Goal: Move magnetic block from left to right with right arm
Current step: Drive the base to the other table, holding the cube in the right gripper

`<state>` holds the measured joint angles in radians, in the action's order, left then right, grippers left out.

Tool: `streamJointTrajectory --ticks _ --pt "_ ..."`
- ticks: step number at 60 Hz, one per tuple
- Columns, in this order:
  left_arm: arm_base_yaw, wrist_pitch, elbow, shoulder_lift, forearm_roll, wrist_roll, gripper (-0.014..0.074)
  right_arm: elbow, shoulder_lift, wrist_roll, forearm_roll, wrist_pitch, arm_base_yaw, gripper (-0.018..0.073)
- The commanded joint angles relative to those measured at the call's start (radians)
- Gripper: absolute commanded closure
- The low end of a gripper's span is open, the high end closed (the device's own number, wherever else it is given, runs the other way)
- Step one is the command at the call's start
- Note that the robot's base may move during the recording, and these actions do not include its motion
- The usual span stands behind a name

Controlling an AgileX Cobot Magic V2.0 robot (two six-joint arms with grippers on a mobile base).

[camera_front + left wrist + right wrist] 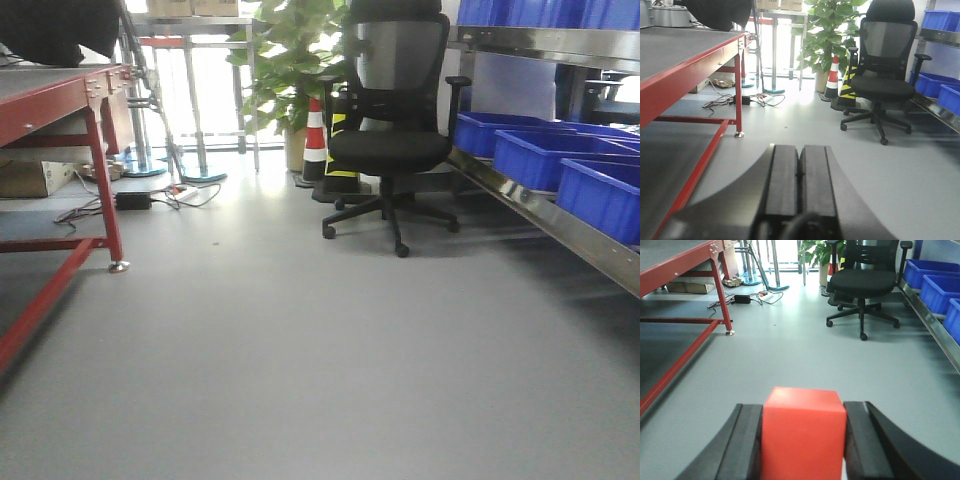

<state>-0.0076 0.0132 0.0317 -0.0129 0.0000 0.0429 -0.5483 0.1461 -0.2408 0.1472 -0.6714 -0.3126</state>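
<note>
My right claw (804, 409) is clamped on the red block (804, 437). Its two dark fingers (746, 440) press flat against the block's left and right faces, and the block fills the gap between them. My left claw (800, 150) holds nothing, and its two flat fingers (784, 180) are pressed together with only a thin seam between them.

I'd call the pick-up done, since the block is gripped and sits squarely in the claw. Carrying it to the right side and setting it down are not done, as far as I can judge. I can't say how far across the block has come, because no view shows the surface it came from or the spot it should go to. Past the block there is only grey floor (805, 355).

Only the right wrist view shows the block at all. The left wrist view shows just that arm's shut fingers, pointing level across the room. The front view shows neither arm nor block, so it tells me nothing about the grip. It does give the widest look at the room, with the black office chair (390, 130) in the middle, a striped cone (316, 140) and a leafy plant (290, 60) behind it, blue bins (540, 155) on a metal rack to the right, and the red workbench (60, 95) to the left. A tangle of cables (720, 102) on the floor by the bench leg is clearest in the left wrist view.
</note>
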Motion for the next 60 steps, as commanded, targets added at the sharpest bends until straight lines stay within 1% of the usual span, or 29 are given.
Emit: streamJointTrajectory --ticks 1,60 --pt "-0.001 -0.09 0.009 -0.011 0.0 0.004 0.0713 -0.025 0.015 0.008 0.018 0.088 0.006 0.0378" --pt "-0.001 -0.09 0.009 -0.014 0.0 0.004 0.0713 -0.025 0.015 0.008 0.018 0.086 0.006 0.0378"
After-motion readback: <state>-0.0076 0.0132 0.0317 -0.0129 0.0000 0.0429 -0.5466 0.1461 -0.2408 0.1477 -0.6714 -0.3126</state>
